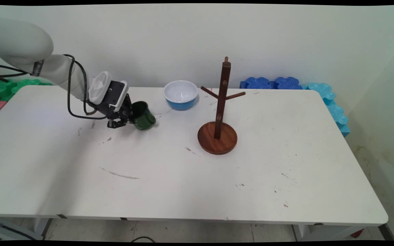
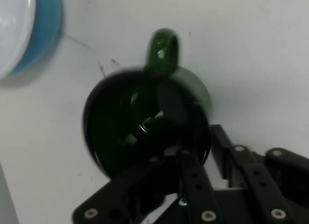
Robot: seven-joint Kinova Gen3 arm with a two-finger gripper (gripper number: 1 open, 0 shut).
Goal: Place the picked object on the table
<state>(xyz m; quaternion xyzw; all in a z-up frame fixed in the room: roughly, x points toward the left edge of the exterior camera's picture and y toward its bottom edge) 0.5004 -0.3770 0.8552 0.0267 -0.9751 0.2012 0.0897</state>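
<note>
A dark green mug (image 1: 144, 116) is tilted at the back left of the white table (image 1: 183, 177), its mouth facing my hand. My gripper (image 1: 132, 118) is shut on the mug's rim. In the hand view the green mug (image 2: 145, 120) fills the middle, its handle pointing up in the picture. There my gripper (image 2: 181, 154) pinches the lower rim, one finger inside the mouth and one outside. Whether the mug touches the table I cannot tell.
A blue bowl with a white inside (image 1: 180, 94) (image 2: 21, 31) stands just right of the mug. A brown wooden mug tree (image 1: 218, 116) on a round base stands further right. Blue foam blocks (image 1: 272, 83) lie behind the table's right end, green ones (image 1: 2, 87) at the left.
</note>
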